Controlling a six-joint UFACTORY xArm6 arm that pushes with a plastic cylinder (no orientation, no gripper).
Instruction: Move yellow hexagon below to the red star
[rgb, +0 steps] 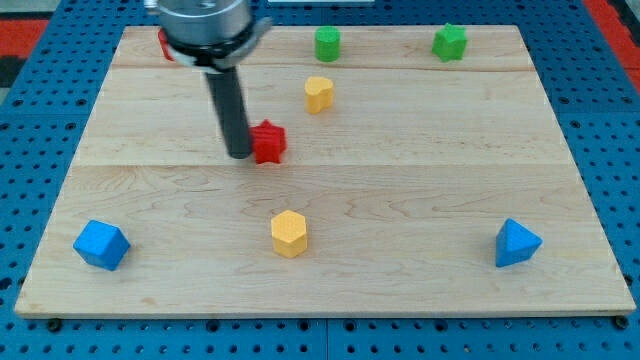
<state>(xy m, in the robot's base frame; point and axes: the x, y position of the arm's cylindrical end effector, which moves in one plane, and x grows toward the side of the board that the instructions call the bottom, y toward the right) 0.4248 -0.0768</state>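
Observation:
The yellow hexagon (289, 233) lies on the wooden board, below the middle, towards the view's bottom. The red star (268, 141) lies above it, a little to the left of the board's middle. My tip (240, 153) rests just at the red star's left side, touching or nearly touching it. The yellow hexagon is well below my tip and slightly to the right, apart from it.
A second yellow block (319, 94) lies above right of the red star. A green block (327, 43) and a green star (450, 42) lie at the top. A red block (164, 44) is half hidden behind the arm. Blue blocks lie at bottom left (101, 244) and bottom right (516, 243).

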